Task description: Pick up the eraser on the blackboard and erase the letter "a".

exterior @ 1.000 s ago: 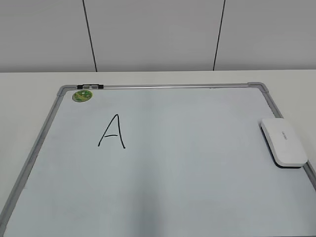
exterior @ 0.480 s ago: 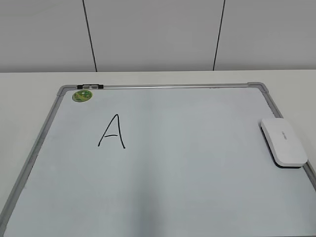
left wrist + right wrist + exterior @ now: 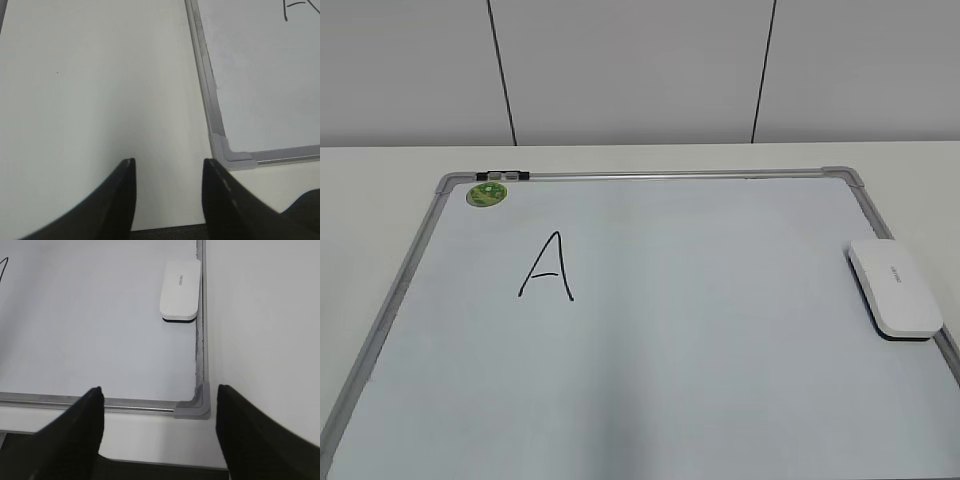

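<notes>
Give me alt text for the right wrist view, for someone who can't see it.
A white eraser lies flat on the whiteboard, against its right frame edge, untouched. The right tool is open over the board's near right corner, its two dark fingers framing the grey corner cap. A black marker stroke shows at the far left edge.

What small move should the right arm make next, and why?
Probably advance the right gripper, jaws open and empty, toward the eraser. It lies untouched at the whiteboard's right edge, on that arm's side, ahead of the gripper, while the written letter remains unerased.
</notes>
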Controlling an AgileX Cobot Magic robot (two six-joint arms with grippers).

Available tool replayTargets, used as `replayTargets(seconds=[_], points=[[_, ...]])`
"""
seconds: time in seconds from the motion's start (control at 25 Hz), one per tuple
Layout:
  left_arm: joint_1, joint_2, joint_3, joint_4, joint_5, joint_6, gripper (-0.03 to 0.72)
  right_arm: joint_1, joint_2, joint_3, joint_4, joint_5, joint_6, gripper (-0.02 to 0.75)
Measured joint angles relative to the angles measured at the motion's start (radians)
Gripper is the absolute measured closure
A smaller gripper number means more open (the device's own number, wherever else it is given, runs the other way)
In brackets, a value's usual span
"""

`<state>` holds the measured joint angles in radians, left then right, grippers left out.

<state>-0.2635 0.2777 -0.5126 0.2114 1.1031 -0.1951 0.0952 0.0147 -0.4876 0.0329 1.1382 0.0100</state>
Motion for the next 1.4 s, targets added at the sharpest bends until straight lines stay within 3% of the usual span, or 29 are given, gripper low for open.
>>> replayTargets(seconds=[0.4,0.92,1.2,1.4], points=[[0.01,-0.015,0.0,-0.002,0.0,0.0,0.372,0.0,-0.03,0.0,-0.002,0.0,0.0,0.218],[0.193,-0.228,0.0,-0.002,0.0,0.0,0.389,0.0,-0.03,0.0,-0.002,0.0,0.0,0.218],[0.202,-0.266,0.0,-0.002,0.002,0.0,0.373,-0.002,-0.03,0.0,-0.002,0.0,0.0,0.219],[0.202,-0.268,0.0,-0.002,0.002,0.0,0.403,-0.002,-0.03,0.0,-0.002,0.0,0.0,0.219]])
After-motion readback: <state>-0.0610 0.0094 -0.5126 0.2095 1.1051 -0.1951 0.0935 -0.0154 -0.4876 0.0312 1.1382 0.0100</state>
